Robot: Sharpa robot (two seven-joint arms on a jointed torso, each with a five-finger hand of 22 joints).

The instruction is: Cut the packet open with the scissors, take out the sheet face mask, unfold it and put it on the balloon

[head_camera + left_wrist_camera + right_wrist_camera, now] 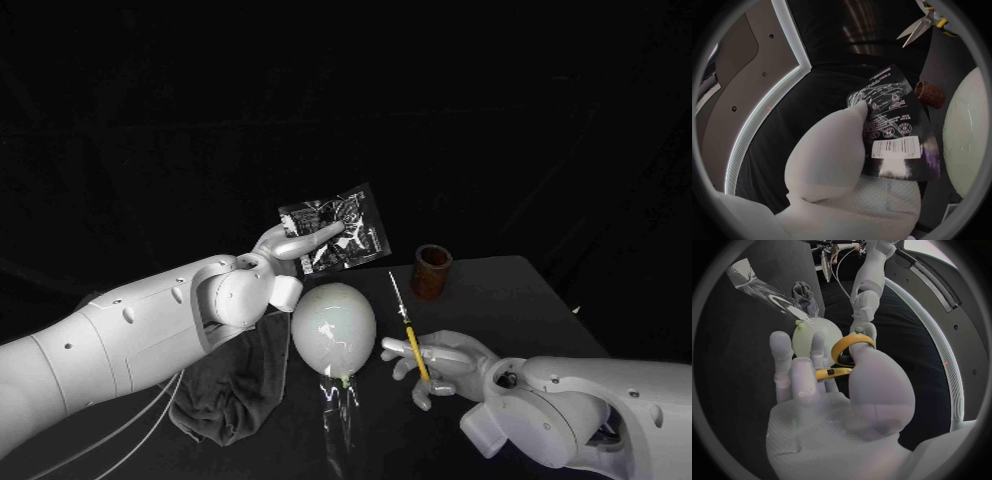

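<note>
Holding the glossy black foil packet [340, 228] aloft, the left hand [293, 245] pinches its edge, while the right hand [437, 367] grips the yellow-handled scissors [405, 318] beside the pale egg-shaped balloon [333, 322] on the black table [490, 290]. Packet looks uncut, I reckon; cutting, unfolding and draping all remain.

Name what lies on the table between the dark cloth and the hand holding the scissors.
The pale balloon, in the head view: dark cloth on one side, the right hand holding the scissors on the other.
</note>
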